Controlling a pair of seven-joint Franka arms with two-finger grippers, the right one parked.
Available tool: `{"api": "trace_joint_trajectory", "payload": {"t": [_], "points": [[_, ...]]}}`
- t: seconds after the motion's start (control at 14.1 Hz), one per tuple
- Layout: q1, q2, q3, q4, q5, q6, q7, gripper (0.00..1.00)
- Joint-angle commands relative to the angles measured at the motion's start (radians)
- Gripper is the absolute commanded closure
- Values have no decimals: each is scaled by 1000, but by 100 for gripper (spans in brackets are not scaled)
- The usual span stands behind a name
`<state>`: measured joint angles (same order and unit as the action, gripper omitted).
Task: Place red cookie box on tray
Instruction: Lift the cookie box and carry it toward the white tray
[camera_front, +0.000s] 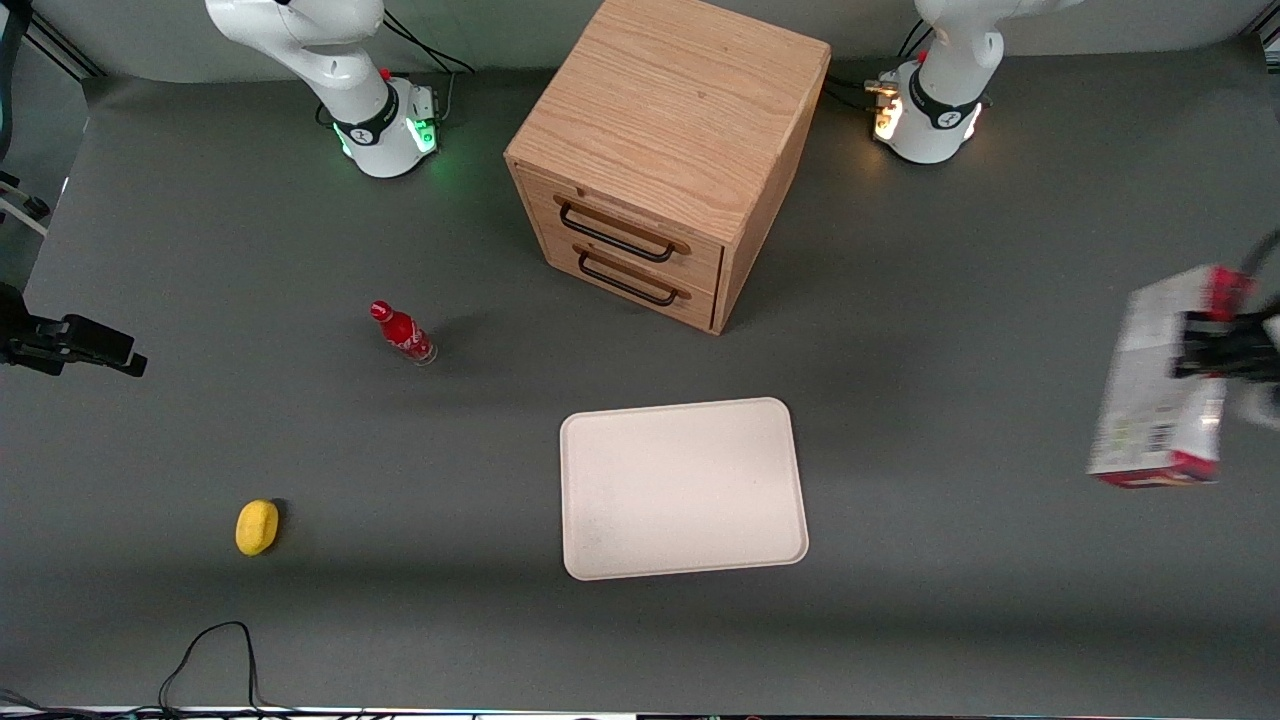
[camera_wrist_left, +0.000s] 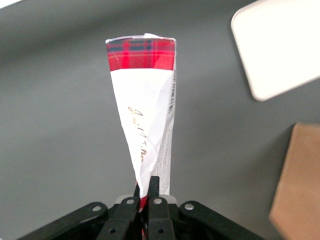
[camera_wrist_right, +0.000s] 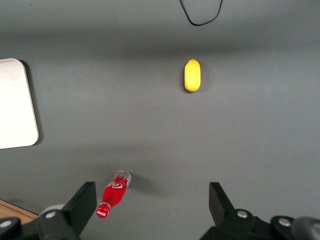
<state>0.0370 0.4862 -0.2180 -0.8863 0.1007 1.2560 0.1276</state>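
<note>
Front view shows the grey worktop (camera_front: 200, 250) carrying everything, with the wooden drawer cabinet (camera_front: 670, 150) as the biggest thing on it, its two dark-handled drawers facing the camera. Nearer the camera than the cabinet lies the tray (camera_front: 683, 487), flat, cream-coloured and bare, well apart from the cabinet's front. Toward the working arm's end of the worktop, well apart from the tray, the red cookie box (camera_front: 1160, 385) hangs in the air, its pale printed face with the barcode turned to the camera and its red ends showing. The gripper (camera_front: 1215, 345) has its jaws clenched on the box's edge; the left wrist view shows the box (camera_wrist_left: 145, 115) pinched flat between the black fingers (camera_wrist_left: 154, 192), with the tray's corner (camera_wrist_left: 280, 50) off to one side. Toward the parked arm's end, the small red bottle (camera_front: 403, 333) stands well apart from the tray, and the yellow oval object (camera_front: 257, 527) lies nearer the camera than that bottle.
</note>
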Motion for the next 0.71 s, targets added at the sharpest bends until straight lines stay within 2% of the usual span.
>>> {"api": "trace_joint_trajectory", "payload": {"t": [0.0,0.14,0.28,0.64], "points": [[-177,0,22,-20,19,17,-409,100],[-296,29,22,-40,39,115,-621,100],[-376,48,22,-54,48,187,-736,100],[-434,83,20,-74,27,204,-793,100]]}}
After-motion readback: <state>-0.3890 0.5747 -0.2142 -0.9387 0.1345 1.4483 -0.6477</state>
